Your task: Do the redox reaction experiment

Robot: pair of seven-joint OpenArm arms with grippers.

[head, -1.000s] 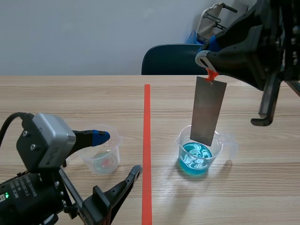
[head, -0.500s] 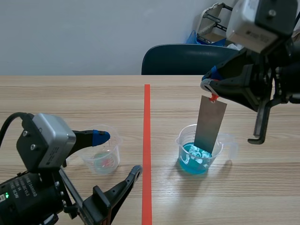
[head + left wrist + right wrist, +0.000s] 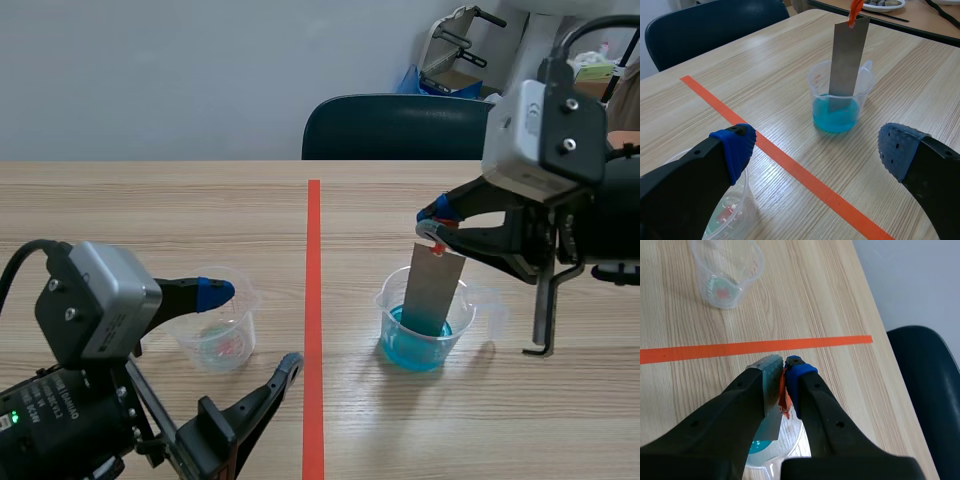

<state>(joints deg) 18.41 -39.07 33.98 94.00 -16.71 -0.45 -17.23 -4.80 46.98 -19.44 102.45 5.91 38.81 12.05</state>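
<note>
A grey metal strip (image 3: pixel 432 290) with an orange-red tag at its top stands tilted in a clear beaker (image 3: pixel 425 325) of blue liquid, its lower end dipped in. My right gripper (image 3: pixel 432 222) is shut on the tag above the beaker. The right wrist view shows the gripper (image 3: pixel 785 370) pinching the tag (image 3: pixel 784 400), with the strip (image 3: pixel 771 415) and blue beaker (image 3: pixel 760 447) below. My left gripper (image 3: pixel 816 150) is open, low at the left. One finger sits at a second clear beaker (image 3: pixel 215 330) holding a reddish residue. The strip (image 3: pixel 847 60) and blue beaker (image 3: pixel 837 107) lie ahead of it.
An orange-red tape line (image 3: pixel 313 320) runs down the table between the two beakers. A dark blue chair (image 3: pixel 390 125) stands behind the far edge of the table. The second beaker (image 3: pixel 726 272) lies across the line from my right gripper.
My right arm has come down, lowering the metal strip from above the beaker until its lower end is in the blue liquid. The left arm has not moved.
</note>
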